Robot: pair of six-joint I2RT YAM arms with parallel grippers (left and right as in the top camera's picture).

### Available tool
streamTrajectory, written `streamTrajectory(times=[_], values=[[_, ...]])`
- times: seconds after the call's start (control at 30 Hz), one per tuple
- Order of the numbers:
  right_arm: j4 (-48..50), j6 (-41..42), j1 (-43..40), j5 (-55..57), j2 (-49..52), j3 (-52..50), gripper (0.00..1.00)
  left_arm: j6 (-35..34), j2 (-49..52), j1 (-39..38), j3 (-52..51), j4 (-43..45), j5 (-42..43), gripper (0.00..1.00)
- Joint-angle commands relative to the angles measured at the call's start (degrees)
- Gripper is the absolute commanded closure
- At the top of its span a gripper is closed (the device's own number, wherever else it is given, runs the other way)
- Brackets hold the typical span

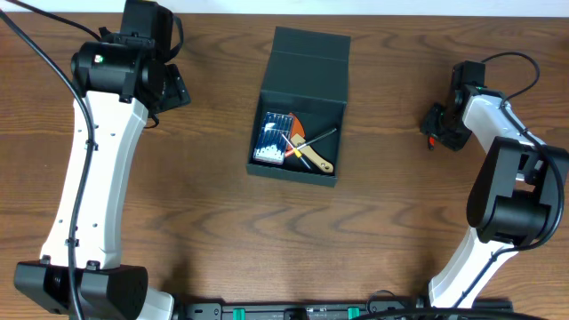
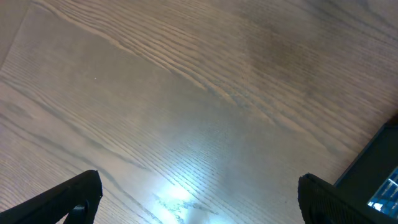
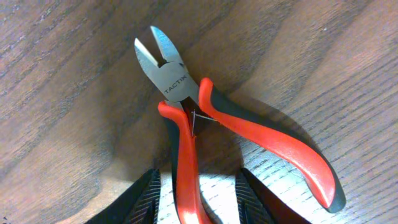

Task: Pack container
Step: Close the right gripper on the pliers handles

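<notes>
Our right hand [image 3: 198, 186] is open, its fingers on each side of one red handle of the cutters [image 3: 171, 78]. Our left hand [image 2: 199, 193] is open too. The box [image 1: 305, 76] sits open between our hands.

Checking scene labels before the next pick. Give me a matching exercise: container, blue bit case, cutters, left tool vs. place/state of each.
Things:
1. container
2. blue bit case
3. cutters
4. left tool

Places/states:
A. open, over bare table
B. lying on the table, one handle between the fingers of the right tool
C. mid-table, lid flap open
D. inside the container

Pairs: 1-C, 2-D, 3-B, 4-A
</notes>
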Motion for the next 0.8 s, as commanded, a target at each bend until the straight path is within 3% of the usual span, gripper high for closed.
streamTrajectory(times=[0.0, 0.07, 0.3, 0.47, 0.77], values=[[-0.02, 2.47, -0.28, -1.11, 2.97, -0.98, 0.63, -0.5, 0.17, 0.24, 0.13, -0.24, -0.59, 0.01], [0.15, 2.45, -0.26, -1.53, 2.97, -0.98, 0.76, -0.5, 0.17, 0.24, 0.13, -0.24, -0.59, 0.01], [0.26, 2.45, -0.28, -1.51, 2.97, -0.98, 0.81, -0.5, 0.17, 0.24, 0.13, -0.24, -0.59, 0.02], [0.15, 2.29, -0.26, -1.51, 2.95, -0.98, 0.99, -0.5, 0.17, 0.24, 0.13, -0.24, -0.59, 0.02], [-0.07, 0.0, -0.26, -1.51, 2.95, -0.98, 0.99, -0.5, 0.17, 0.24, 0.13, -0.26, -0.59, 0.01]])
